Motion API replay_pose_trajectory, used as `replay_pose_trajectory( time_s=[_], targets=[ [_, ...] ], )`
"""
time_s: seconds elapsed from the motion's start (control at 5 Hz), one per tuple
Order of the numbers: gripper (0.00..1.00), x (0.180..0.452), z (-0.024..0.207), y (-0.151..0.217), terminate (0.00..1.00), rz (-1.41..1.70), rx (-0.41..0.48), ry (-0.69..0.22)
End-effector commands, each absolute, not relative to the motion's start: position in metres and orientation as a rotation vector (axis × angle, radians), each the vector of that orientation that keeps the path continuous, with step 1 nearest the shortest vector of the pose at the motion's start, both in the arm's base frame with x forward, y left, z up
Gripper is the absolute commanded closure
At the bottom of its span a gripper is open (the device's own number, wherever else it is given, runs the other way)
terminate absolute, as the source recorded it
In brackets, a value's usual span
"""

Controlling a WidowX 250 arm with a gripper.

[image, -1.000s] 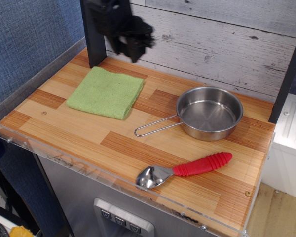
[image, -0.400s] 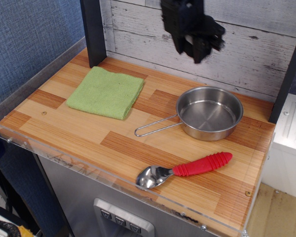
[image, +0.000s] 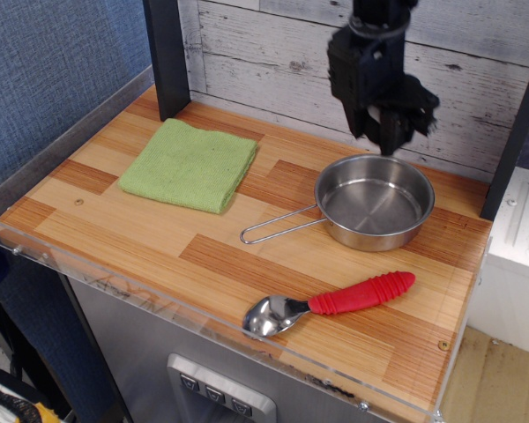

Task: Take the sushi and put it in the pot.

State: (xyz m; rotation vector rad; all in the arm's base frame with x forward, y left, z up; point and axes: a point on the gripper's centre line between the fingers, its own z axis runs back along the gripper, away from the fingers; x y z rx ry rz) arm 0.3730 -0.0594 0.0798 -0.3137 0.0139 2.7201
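Observation:
The pot, a shallow shiny steel pan with a wire loop handle pointing front-left, stands empty on the right half of the wooden table. My black gripper hangs just above the pot's back rim, fingers pointing down. The fingers look closed on a small dark lump that blends into them; I take it for the sushi. No sushi lies on the table or in the pot.
A green cloth lies at the back left. A steel spoon with a red ribbed handle lies near the front edge. A dark post stands at the back left. A plank wall closes the back.
My gripper has travelled from above the cloth at the back left, rightward along the wall, and come down to just above the pot's back rim. Nothing on the table has moved.

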Motion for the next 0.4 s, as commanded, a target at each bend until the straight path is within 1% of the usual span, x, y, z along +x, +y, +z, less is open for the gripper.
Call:
replay_pose_trajectory(
  time_s=[0.0, 0.2],
  targets=[
    [1.0, 0.36, 0.071, -0.08, 0.0, 2.658, -0.298, 0.041],
    [1.0, 0.351, 0.059, -0.078, 0.0, 2.652, -0.243, 0.032]
  ],
)
